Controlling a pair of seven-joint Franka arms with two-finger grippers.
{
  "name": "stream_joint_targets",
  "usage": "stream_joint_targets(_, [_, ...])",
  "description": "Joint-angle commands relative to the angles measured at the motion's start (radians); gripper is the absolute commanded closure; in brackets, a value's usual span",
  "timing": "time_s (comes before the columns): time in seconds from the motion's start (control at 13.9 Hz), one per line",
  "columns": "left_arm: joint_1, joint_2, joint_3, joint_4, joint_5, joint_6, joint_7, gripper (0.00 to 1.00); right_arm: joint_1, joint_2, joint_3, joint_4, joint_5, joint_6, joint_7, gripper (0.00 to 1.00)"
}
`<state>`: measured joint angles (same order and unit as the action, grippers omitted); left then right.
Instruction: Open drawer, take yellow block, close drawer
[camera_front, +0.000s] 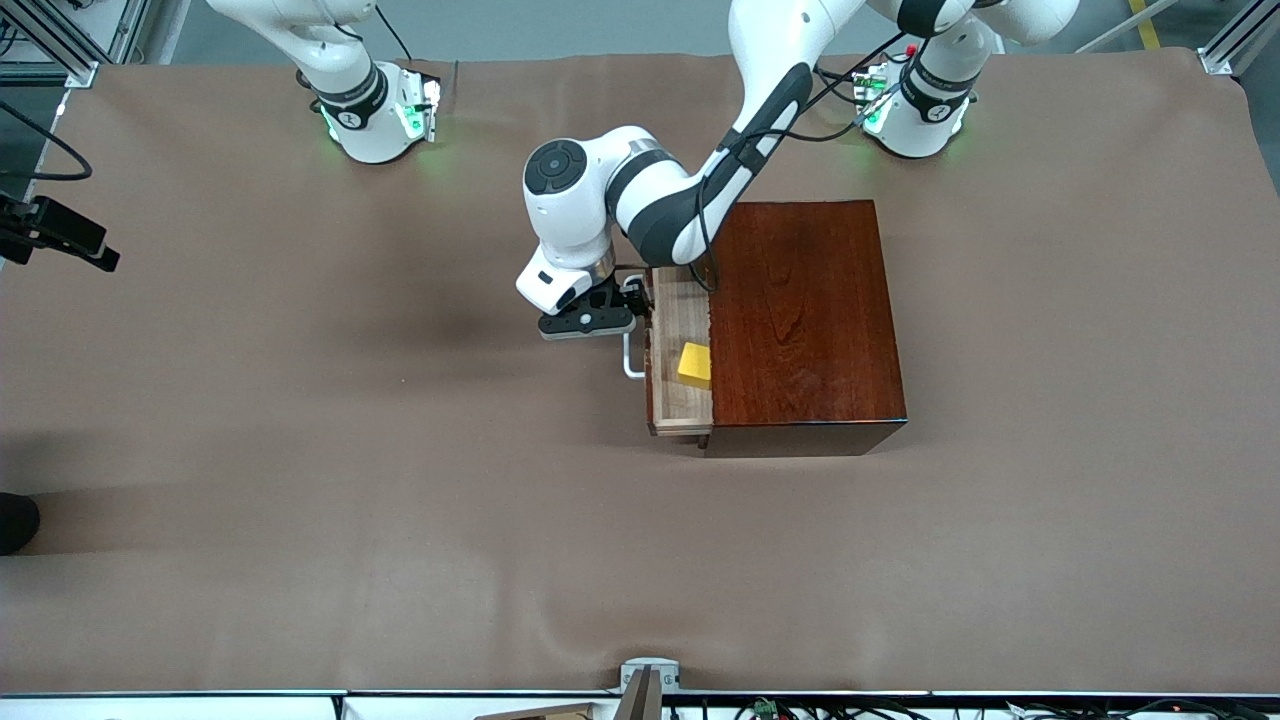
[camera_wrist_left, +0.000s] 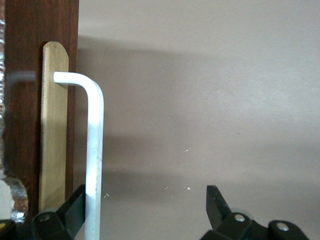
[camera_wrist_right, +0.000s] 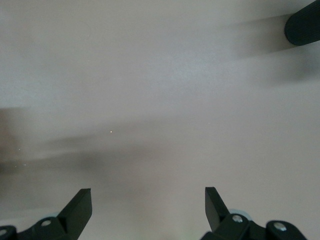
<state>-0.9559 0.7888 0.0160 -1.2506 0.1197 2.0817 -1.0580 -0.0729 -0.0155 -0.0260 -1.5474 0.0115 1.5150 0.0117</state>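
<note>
The dark reddish-brown wooden box (camera_front: 805, 310) stands on the brown cloth. Its drawer (camera_front: 678, 300) is pulled partly out toward the right arm's end of the table, showing its pale inside. The yellow block (camera_front: 694, 364) lies in the drawer by the box's edge. My left gripper (camera_front: 634, 300) is open at the white handle (camera_front: 632, 362). In the left wrist view the handle bar (camera_wrist_left: 94, 150) runs just inside one finger (camera_wrist_left: 75, 210) of the left gripper (camera_wrist_left: 147, 200). The right gripper (camera_wrist_right: 147, 200) is open and empty over bare cloth; it is at the left edge of the front view.
The brown cloth (camera_front: 400, 500) covers the whole table. The black right gripper (camera_front: 60, 235) sticks in at the right arm's end. A dark rounded object (camera_wrist_right: 302, 25) shows at the edge of the right wrist view.
</note>
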Motion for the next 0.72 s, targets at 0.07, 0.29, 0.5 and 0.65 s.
stream_joint_targets(0.07, [-0.004,0.03,-0.022,0.042,-0.015,0.046,0.013,0.0,-0.024,0.0,0.02,0.015,-0.018,-0.013,0.008,0.0])
stream_joint_targets(0.29, [-0.004,0.035,-0.036,0.042,-0.015,0.106,0.013,0.0,-0.024,0.0,0.02,0.013,-0.018,-0.013,0.01,0.0])
stream_joint_targets(0.5, [-0.004,0.035,-0.05,0.042,-0.015,0.124,0.01,0.0,-0.024,0.0,0.02,0.015,-0.018,-0.013,0.008,0.0])
stream_joint_targets(0.65, [-0.004,0.032,-0.053,0.043,-0.015,0.126,0.01,0.0,-0.024,0.0,0.02,0.015,-0.018,-0.013,0.01,0.0])
